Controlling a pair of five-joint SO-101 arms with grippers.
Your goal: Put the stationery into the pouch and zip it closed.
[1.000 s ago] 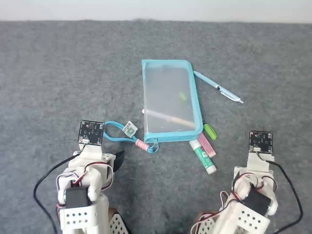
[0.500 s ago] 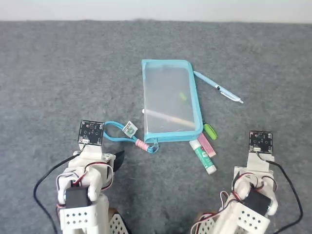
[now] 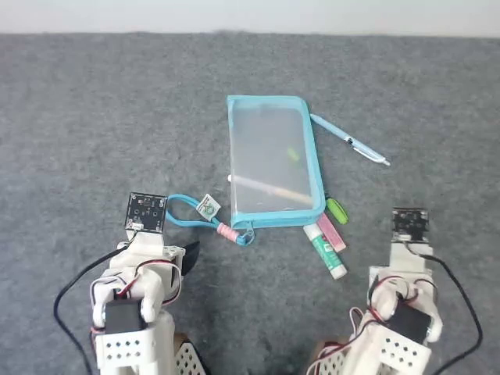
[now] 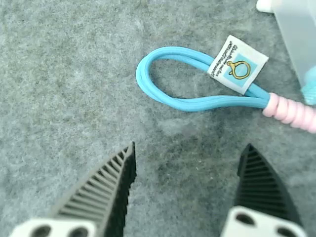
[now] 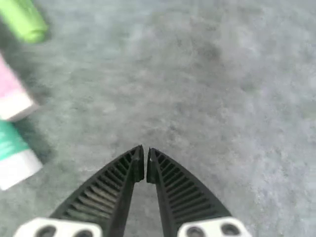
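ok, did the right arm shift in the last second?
Yes: the right arm edged slightly toward the green-and-white glue stick, which lies unmoved.

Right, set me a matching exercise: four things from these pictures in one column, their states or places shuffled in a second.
Things:
1. left pincer
2. right pincer
3. pen
4. cord loop

States or places:
A. shut, holding nothing
B. joined to the pouch corner by a pink coil
C. open, holding nothing
D. lying slanted outside the pouch

Pairs: 1-C, 2-A, 3-D, 4-B.
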